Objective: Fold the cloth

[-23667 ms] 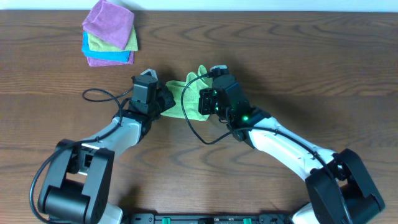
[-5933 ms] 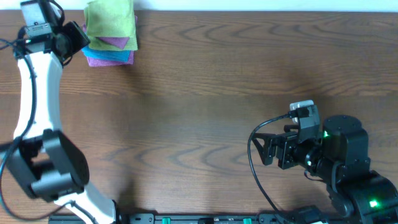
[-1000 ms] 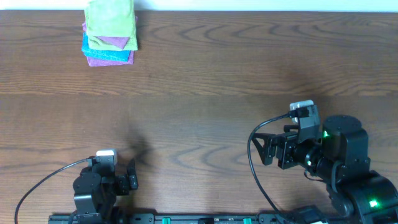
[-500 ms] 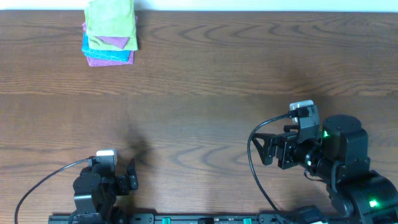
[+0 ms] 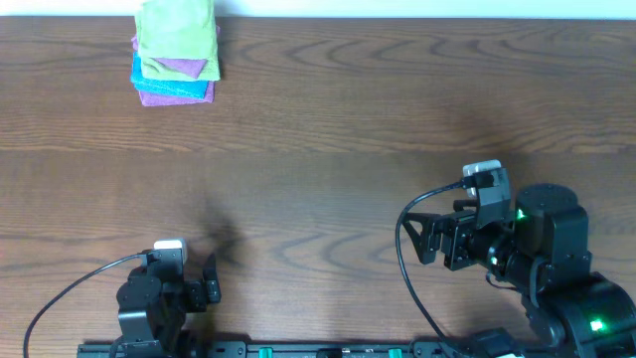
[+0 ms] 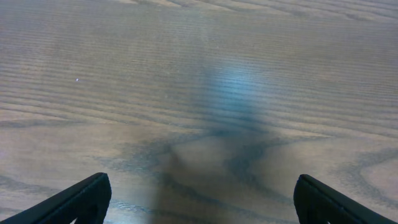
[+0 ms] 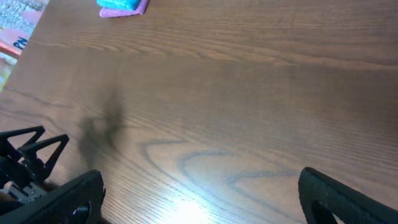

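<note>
The lime-green cloth (image 5: pixel 177 35) lies folded on top of a stack at the table's far left corner. Both arms are far from it, drawn back to the near edge. My left gripper (image 5: pixel 210 282) sits at the near left, open, with only bare wood between its fingers (image 6: pixel 81 199). My right gripper (image 5: pixel 420 242) rests at the near right, open and empty, its fingers (image 7: pixel 336 199) wide apart over the tabletop. The left wrist view shows no cloth.
Under the green cloth lie a purple cloth (image 5: pixel 187 68) and a blue cloth (image 5: pixel 169 87); the blue one shows at the top of the right wrist view (image 7: pixel 121 5). Black cables (image 5: pixel 407 288) loop beside each arm base. The table's far edge (image 5: pixel 397 17) runs just behind the stack.
Nothing has moved over the last second. Earlier both grippers worked the green cloth mid-table, then the left arm reached to the stack; it is now back at the near left.
</note>
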### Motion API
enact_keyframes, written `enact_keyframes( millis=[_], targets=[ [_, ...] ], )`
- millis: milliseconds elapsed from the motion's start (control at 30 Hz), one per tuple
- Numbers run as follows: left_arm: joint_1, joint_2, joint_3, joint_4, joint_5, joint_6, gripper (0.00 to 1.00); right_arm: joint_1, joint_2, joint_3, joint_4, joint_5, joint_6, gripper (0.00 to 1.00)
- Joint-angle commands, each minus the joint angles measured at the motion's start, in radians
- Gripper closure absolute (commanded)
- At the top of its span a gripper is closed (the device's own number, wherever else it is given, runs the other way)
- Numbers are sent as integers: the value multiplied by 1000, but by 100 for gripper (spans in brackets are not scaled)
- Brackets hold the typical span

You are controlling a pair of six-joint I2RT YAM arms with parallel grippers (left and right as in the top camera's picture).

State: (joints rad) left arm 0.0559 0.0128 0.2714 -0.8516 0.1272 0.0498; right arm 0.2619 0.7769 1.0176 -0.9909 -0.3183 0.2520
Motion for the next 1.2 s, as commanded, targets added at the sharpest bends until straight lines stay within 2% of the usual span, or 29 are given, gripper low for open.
enact_keyframes(
  millis=[0, 167, 333, 467, 767, 1167],
  targets=[
    [-5, -9, -35, -35, 3, 11, 5, -8, -8, -4, -8, -4, 5, 1],
    [-5, -9, -35, -35, 3, 11, 5, -13, -43, -4, -26, -21, 39, 1],
    [-5, -9, -35, -35, 3, 10, 5, -67, -121, -60, -13, 122, 39, 1],
    [-5, -9, -35, -35, 3, 10, 5, -120, -221, -213, 74, 219, 35, 1],
    [-5, -9, -35, -35, 3, 11, 5, -240, -478, -595, 332, 217, -52, 1],
    [-5, -9, -35, -35, 3, 11, 5, -320, -689, -798, 346, 212, -156, 1]
  ],
)
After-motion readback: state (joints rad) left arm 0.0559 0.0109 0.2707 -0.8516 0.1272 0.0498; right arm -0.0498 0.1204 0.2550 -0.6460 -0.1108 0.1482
